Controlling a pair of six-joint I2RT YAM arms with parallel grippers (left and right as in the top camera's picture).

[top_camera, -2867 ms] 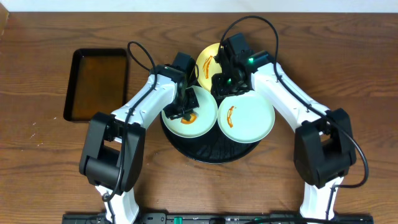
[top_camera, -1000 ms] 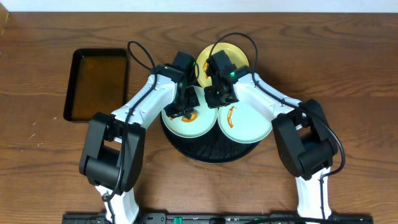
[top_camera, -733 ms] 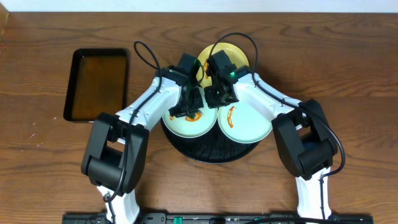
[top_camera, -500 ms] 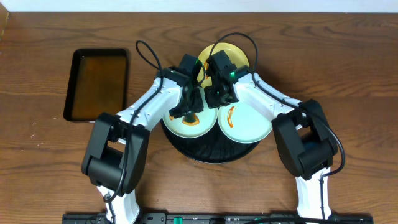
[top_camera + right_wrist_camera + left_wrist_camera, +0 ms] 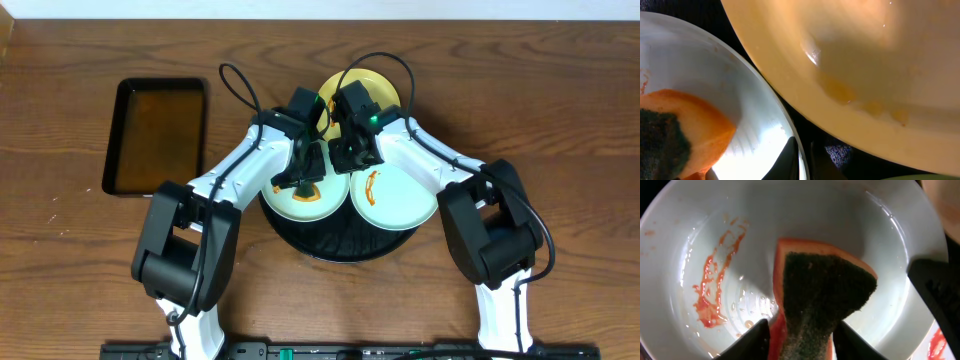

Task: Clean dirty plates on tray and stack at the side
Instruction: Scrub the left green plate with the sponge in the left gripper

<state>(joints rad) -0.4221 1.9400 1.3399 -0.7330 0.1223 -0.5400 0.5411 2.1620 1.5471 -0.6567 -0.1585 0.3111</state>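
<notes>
Three plates lie on the round black tray (image 5: 340,247). My left gripper (image 5: 300,182) (image 5: 802,345) is closing on an orange sponge (image 5: 820,295) with a dark green scouring face, pressed into the left mint-white plate (image 5: 300,209) (image 5: 880,225). An orange-red sauce streak (image 5: 710,290) lies beside the sponge. My right gripper (image 5: 346,160) (image 5: 801,159) is shut on that plate's rim (image 5: 765,130), one finger inside and one outside. The pale yellow plate (image 5: 384,88) (image 5: 865,60) sits behind it. The right mint-white plate (image 5: 400,200) carries a sauce streak.
A rectangular black pan (image 5: 155,135) with brownish liquid stands on the wooden table to the left of the tray. Both arms cross over the tray's back half, close to each other.
My right gripper came down to the left plate's rim. Within the last second my left gripper shifted slightly right, and it is now re-closing on the sponge. My right arm has not moved in the last half second.
</notes>
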